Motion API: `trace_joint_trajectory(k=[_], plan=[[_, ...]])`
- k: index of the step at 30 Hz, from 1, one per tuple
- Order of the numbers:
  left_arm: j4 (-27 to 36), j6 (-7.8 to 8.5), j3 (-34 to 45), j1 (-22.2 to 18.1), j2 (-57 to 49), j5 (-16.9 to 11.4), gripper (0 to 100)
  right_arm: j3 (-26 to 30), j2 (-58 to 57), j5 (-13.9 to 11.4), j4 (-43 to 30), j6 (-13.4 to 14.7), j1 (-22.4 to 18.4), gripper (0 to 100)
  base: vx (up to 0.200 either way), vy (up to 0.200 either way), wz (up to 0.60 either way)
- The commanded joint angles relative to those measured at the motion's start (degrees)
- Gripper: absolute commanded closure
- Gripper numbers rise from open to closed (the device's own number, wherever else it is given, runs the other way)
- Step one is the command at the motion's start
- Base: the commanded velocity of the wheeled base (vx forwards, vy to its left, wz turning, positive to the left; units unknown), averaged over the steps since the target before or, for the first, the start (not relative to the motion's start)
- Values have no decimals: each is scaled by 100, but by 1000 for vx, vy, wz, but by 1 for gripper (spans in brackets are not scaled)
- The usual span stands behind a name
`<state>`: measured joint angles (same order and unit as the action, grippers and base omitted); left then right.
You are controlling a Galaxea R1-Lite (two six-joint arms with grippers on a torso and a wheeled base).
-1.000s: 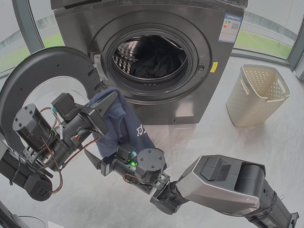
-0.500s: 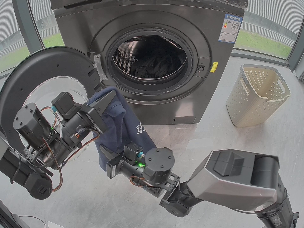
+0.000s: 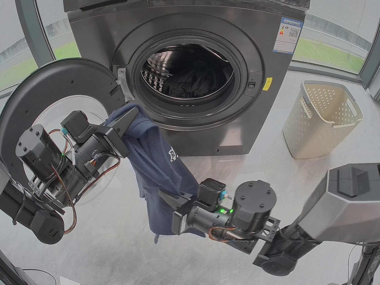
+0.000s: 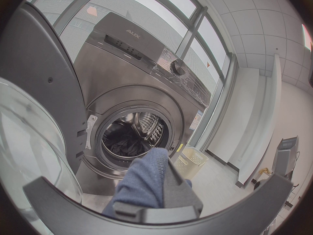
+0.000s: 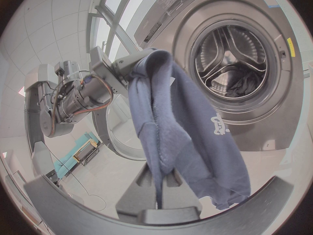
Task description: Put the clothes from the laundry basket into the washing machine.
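While blue sweatshirt (image 3: 158, 167) hangs — left fingers (image 3: 126, 120) pinch top, right fingers (image 3: 174, 200) pinch lower edge.

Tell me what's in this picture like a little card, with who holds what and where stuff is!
Left gripper: shut on the top of the blue garment
Right gripper: shut on the garment's lower part
Garment: hangs between both grippers, outside the drum
Washing machine: door open, dark clothes in the drum
Laundry basket: on the floor at the robot's right, bottom hidden
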<state>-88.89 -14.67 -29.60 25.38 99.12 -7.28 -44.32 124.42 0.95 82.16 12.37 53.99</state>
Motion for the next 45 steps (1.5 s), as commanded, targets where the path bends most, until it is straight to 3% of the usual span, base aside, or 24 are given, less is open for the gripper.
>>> trace_joint_trajectory(k=[1, 6, 13, 21, 22, 34, 40, 45], plan=[[-14, -1, -81, -24, -24, 51, 100, 732, -796, 37, 1, -7, -302, 100, 0, 0, 0], [-14, -1, -81, 37, -68, 104, 100, 943, -919, 63, -16, -60, -574, 100, 0, 0, 0], [-23, 8, -72, 222, -227, 95, 100, 741, -884, 98, -60, -218, -1172, 100, 0, 0, 0], [-23, 8, -72, 441, -367, 104, 100, 697, -620, 98, 1, -218, -1119, 100, 0, 0, 0], [-23, 8, -72, 441, -367, 104, 100, 671, -576, 89, 10, -218, -1119, 0, 0, 0, 0], [-23, 8, -81, 441, -376, 104, 100, -24, -76, 46, 10, -209, -987, 0, 0, 0, 0], [-23, 8, -72, 441, -367, 95, 100, -463, -5, 89, -25, -200, -1128, 0, 0, 0, 0], [-23, 8, -72, 433, -358, 104, 100, -401, -67, 46, 19, -191, -1180, 0, 0, 0, 0]])
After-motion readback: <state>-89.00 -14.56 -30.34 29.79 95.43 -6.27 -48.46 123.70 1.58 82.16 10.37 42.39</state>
